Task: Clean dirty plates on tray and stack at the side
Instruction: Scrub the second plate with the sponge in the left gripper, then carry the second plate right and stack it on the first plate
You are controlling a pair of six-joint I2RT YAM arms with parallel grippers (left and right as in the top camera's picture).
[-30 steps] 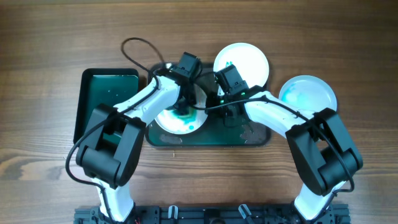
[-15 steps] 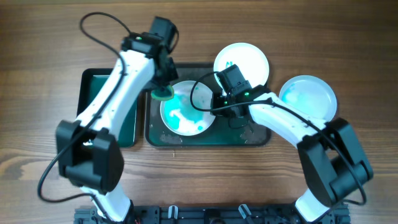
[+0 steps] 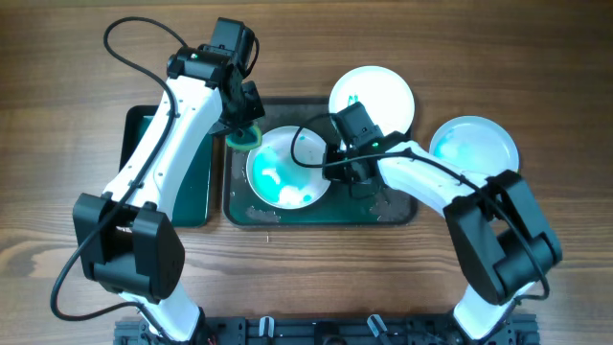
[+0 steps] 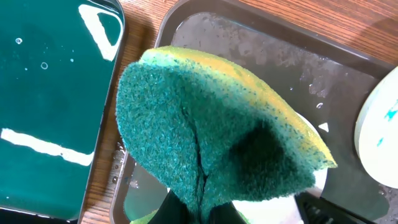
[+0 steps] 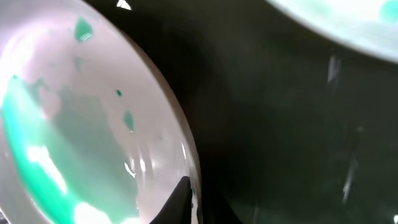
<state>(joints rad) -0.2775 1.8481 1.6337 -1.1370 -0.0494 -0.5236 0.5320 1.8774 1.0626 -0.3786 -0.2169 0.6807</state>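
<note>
1. Desk (image 3: 57,144): wood surface, carries all items.
2. Tray (image 3: 316,213): centre of desk, dark and wet, with water drops visible in the left wrist view.
3. Side tray (image 3: 139,139): just left of the tray and narrower, holds teal liquid. The L arm crosses above its right half.
4. Plates, qty 3:
 - centre plate (image 3: 283,177): on the tray, left half, with teal smears across its face.
 - top plate (image 3: 378,96): at the tray's far rim and overlapping it, with small teal marks.
 - right plate (image 3: 474,149): on the desk, off the tray to the right, with a pale teal film.
5. Sponge (image 4: 211,124): green scouring face, yellow back, folded. It sits over the tray's far-left corner, at the centre plate's edge. Contact w/ plate: cannot tell.
6. Left pincer (image 3: 241,125): clamped on the sponge.
7. Right pincer (image 3: 347,172): at the centre plate's right rim. One finger (image 5: 180,196) shows on the rim, and the pincer is clamped on it. Its wrist hides the tray's mid section.
8. Cable (image 3: 299,142): black loop hanging over the centre plate's far-right part.
</note>
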